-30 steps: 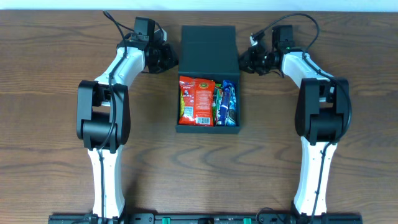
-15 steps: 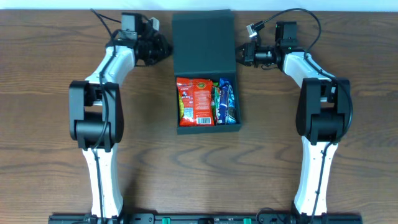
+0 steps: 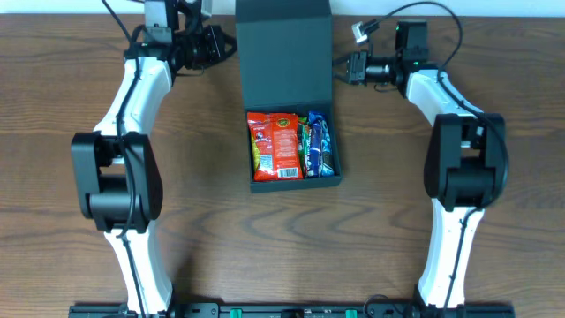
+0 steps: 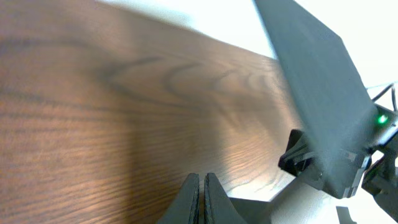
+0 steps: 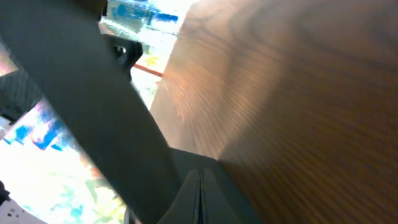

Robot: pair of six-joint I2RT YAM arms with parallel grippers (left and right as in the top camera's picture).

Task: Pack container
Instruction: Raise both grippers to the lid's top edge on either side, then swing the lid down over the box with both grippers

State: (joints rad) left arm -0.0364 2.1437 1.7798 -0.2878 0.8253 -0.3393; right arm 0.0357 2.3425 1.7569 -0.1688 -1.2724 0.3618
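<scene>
The container [image 3: 294, 184] sits in the middle of the table [image 3: 212, 185], its open tray nearer the robot and its lid [image 3: 284, 53] hinged at the far side. A red packet [image 3: 275, 146] fills the left of the tray and a blue packet [image 3: 323, 148] lies along the right wall, with something green wedged between them.

The lid has changed within the last second. It lay back flatter on the table, and now it looms larger and wider in the overhead view, so it has swung up towards the camera and stands steeply on its hinge.

The left gripper [image 3: 224, 44] is at the lid's left edge and the right gripper [image 3: 342, 69] at its right edge. Both have travelled towards the far side of the table as the lid rose. In each wrist view the fingers are pressed together with nothing between them, so both grippers are clenched and empty. They seem to nudge the lid rather than pinch it, though actual contact cannot be made out.

The packing looks done, and the step in hand is tipping the lid forward over the tray.
</scene>
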